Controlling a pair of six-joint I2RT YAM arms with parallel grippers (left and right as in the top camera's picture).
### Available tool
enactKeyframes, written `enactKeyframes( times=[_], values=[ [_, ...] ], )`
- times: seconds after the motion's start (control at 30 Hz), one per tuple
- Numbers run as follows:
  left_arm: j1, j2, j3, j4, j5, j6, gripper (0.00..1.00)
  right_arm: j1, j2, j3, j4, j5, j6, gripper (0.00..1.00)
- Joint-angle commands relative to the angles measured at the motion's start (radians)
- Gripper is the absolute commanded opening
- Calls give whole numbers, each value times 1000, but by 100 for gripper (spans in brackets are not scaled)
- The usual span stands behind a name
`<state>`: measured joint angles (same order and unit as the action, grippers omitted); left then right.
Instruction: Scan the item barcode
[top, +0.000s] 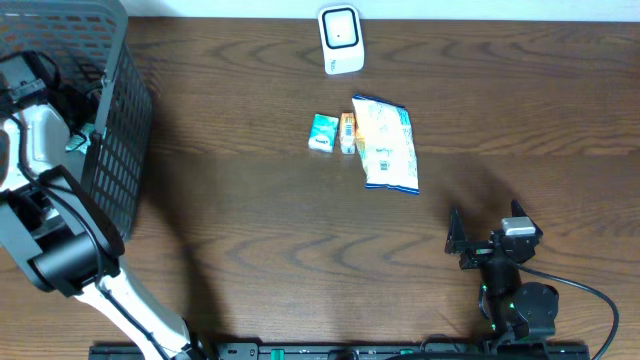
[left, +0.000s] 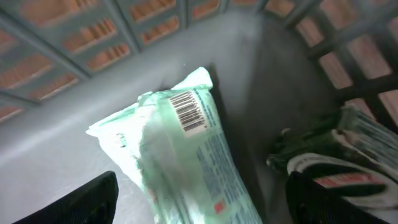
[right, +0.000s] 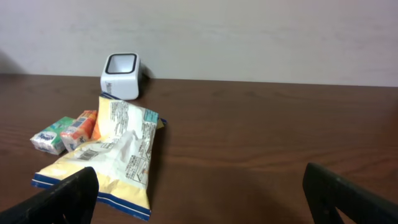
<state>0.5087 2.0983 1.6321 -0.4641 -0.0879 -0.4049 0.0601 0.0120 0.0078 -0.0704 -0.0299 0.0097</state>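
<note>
Looks barely begun: hangs left tool (left: 211, 200), released and empty, just above the green packet (left: 180, 149) lying barcode-up on the basket (left: 74, 37) floor, leaves right tool (right: 202, 196) released too, scanner (right: 120, 76) far ahead of it on the worktop (right: 261, 137), with grasp and scan undone.

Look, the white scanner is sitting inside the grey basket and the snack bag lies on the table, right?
No. The white scanner sits on the table, outside the grey basket; the overhead view shows it. The snack bag does lie on the table.
</note>
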Motion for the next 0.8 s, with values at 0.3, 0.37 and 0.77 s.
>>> enactKeyframes(
  times=[0.3,0.37,0.77],
  values=[
    [2,113,2,7,-2,-19,63,-6,-5,-2,-4,-6,-3,99],
    [2,122,2,0,-2,-19,53,-6,-5,-2,-4,-6,-3,99],
    [3,29,2,-79,-2,52,7,-6,-5,-2,-4,-6,-3,99]
  ],
)
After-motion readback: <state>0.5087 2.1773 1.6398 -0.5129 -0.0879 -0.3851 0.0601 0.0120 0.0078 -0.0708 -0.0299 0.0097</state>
